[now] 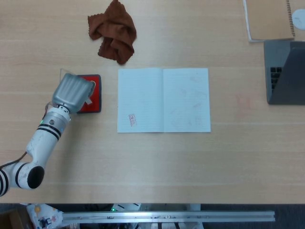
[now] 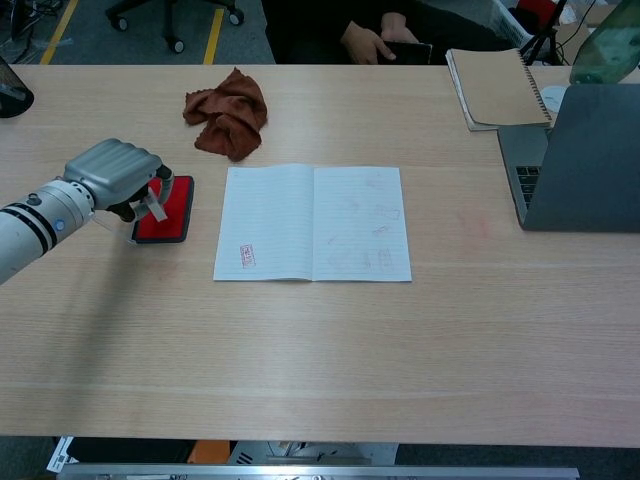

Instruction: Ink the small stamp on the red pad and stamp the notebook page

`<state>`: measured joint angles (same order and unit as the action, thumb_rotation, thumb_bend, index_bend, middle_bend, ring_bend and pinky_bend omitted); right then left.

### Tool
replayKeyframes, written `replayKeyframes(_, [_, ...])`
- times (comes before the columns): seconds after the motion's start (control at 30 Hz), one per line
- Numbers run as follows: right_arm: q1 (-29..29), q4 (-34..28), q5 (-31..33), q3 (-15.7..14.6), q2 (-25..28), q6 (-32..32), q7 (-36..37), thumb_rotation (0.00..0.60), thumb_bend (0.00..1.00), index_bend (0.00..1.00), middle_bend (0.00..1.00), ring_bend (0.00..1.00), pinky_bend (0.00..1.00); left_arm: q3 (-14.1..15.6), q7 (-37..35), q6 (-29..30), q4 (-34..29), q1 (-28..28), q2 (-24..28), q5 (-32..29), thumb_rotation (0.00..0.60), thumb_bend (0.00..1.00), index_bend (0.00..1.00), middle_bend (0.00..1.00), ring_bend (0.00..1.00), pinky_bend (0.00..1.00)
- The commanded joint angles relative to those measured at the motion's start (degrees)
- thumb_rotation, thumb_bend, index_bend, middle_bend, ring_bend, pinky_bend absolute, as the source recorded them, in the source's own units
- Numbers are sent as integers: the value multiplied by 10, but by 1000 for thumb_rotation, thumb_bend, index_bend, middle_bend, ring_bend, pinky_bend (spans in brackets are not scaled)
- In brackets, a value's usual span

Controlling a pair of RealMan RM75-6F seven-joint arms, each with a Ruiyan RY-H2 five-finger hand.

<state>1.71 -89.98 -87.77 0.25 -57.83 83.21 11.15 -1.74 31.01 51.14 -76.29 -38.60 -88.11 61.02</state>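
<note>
My left hand hovers over the left part of the red ink pad, fingers curled around the small white stamp, whose lower end points down at the pad. Whether the stamp touches the red surface cannot be told. The open notebook lies flat to the right of the pad. A red stamp mark shows low on its left page, and faint marks on the right page. My right hand is in neither view.
A crumpled brown cloth lies behind the pad. A grey laptop and a spiral notebook sit at the right. A person's hands show past the table's far edge.
</note>
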Motion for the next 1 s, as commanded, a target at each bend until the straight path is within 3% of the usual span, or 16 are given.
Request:
replayKeyframes(0.03, [0,0,0,0,0,0,0,600,350,513,465,278,347,0,0,1,-3,0,1,1,600,385,564,977,1000,1000])
replayKeyframes(0.57, [6,9,-7,0,-5,-5,12,600,349,513,465,278,347,-8,12,30,-180,-5,78,21,600,385,565,976,1000,1000])
replayKeyframes(0.77, [6,8,-7,0,-3,-4,14,600,350,513,465,278,347,-10,38,34,-203,-17,65,14,600,385,566,976,1000,1000])
replayKeyframes(1.0, [5,7,-4,0,0,-4,14,600,349,513,465,278,347,-20,62,27,-184,-39,28,-20,600,385,570,976,1000,1000])
